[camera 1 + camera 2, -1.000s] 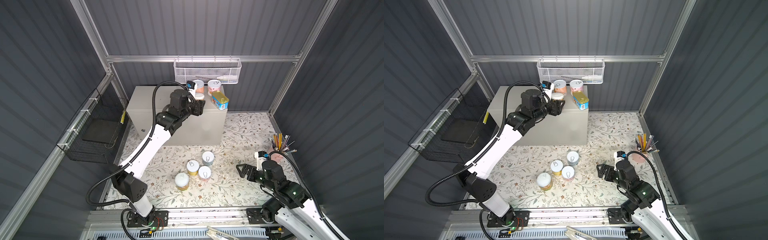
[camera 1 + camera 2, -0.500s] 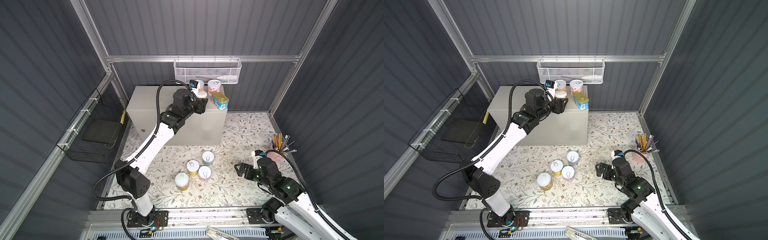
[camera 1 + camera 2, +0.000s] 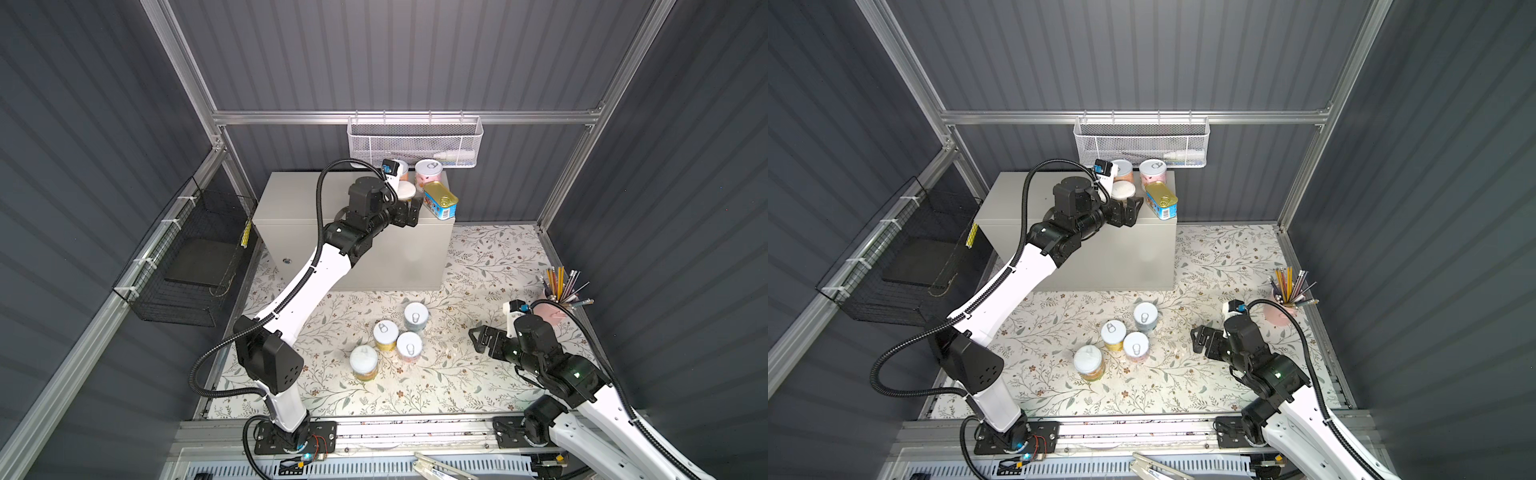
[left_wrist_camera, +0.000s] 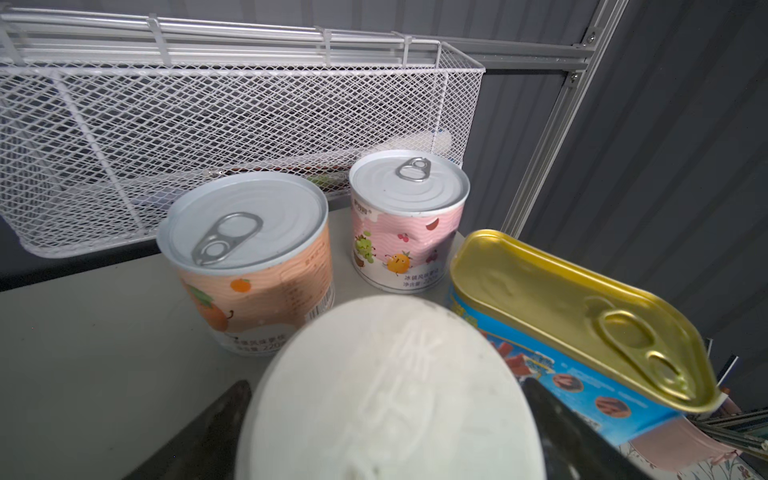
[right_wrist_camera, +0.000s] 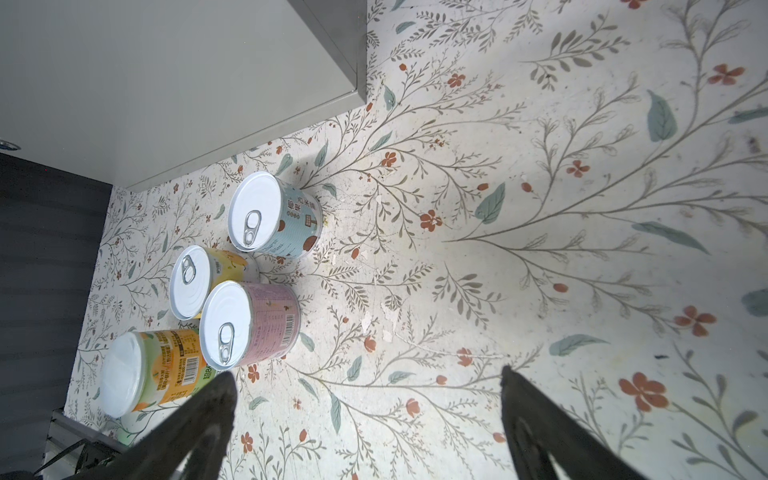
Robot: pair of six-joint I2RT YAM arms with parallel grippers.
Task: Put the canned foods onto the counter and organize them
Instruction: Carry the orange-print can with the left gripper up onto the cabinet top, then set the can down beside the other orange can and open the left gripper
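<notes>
Left gripper (image 3: 1128,208) is up at the counter (image 3: 1025,199), near its right end. The jaws are spread wide, one finger (image 4: 208,432) on each side of a white-lidded can (image 4: 386,395). That can stands upright on the counter top. I cannot tell whether either pad touches its wall.

Behind it, by the back edge under the mesh basket (image 3: 1142,141), stand an orange can (image 4: 249,257) and a pink can (image 4: 409,216), close together. The blue tin (image 4: 582,307) lies just to the right of the white-lidded can, gold top up.

Right gripper (image 3: 1198,338) is low over the floral mat (image 3: 1225,257), jaws wide apart and holding nothing.

Four cans stand clustered on the mat in front of the counter: pale blue can (image 3: 1145,318), yellow can (image 3: 1113,334), mauve can (image 3: 1136,347) and white-topped orange can (image 3: 1089,362).
</notes>
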